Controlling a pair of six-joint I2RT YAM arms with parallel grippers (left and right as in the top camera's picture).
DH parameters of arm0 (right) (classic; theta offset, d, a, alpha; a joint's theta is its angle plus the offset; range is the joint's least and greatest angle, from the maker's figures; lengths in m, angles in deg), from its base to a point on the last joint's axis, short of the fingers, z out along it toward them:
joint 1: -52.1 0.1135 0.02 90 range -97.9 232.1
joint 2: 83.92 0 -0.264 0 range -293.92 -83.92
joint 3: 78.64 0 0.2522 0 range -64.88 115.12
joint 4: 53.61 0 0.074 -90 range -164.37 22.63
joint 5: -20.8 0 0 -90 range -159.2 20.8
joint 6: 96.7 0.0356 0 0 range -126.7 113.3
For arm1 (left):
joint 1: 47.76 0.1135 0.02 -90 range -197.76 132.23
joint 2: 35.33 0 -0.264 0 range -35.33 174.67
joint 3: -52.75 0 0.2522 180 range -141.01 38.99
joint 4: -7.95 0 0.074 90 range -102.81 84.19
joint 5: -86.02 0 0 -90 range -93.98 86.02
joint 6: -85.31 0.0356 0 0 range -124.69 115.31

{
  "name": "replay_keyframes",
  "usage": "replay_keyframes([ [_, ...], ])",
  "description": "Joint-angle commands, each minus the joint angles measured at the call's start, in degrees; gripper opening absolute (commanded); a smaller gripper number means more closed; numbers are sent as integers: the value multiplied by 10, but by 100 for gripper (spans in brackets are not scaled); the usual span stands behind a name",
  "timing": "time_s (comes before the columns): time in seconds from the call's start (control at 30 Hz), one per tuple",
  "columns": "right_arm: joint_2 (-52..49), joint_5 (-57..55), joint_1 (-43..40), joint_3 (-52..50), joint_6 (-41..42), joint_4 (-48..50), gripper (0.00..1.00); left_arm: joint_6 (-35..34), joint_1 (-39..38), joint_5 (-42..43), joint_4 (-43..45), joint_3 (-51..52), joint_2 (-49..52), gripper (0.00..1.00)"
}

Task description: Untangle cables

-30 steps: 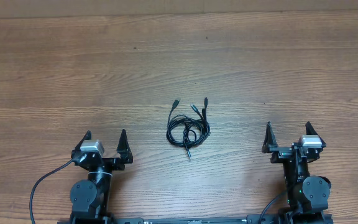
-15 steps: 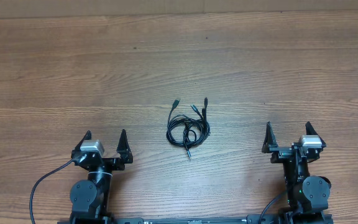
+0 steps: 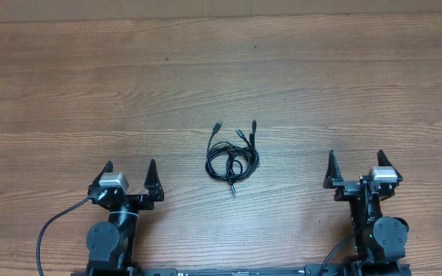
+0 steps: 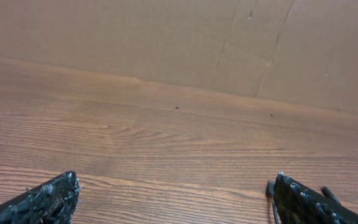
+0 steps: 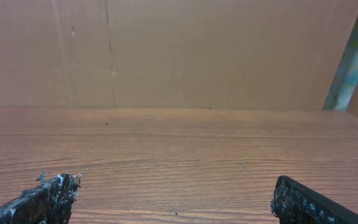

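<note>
The cables (image 3: 232, 157) lie as one small tangled bundle of thin black loops in the middle of the wooden table (image 3: 298, 84), with several plug ends pointing away from me. My left gripper (image 3: 130, 167) stands open to the lower left of the bundle, well apart from it. My right gripper (image 3: 355, 159) stands open to the lower right, also apart. In the left wrist view the left gripper (image 4: 174, 182) holds nothing, and a dark plug tip (image 4: 269, 188) shows beside its right finger. The right gripper (image 5: 176, 182) frames only bare wood.
A brown cardboard wall (image 4: 166, 43) stands along the table's far edge. A thick black arm cable (image 3: 48, 230) curls beside the left arm's base. Both arm bases sit at the near edge.
</note>
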Motion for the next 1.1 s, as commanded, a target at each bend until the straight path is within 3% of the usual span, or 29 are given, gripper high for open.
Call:
replay_keyframes([
  [0.0, 5, -8, 1, -6, -3, 2, 100, 12, 3, 3, 0, 2, -6, 100],
  [1.07, 5, -8, 1, -6, -3, 2, 100, 12, 3, -10, 3, 2, -6, 100],
])
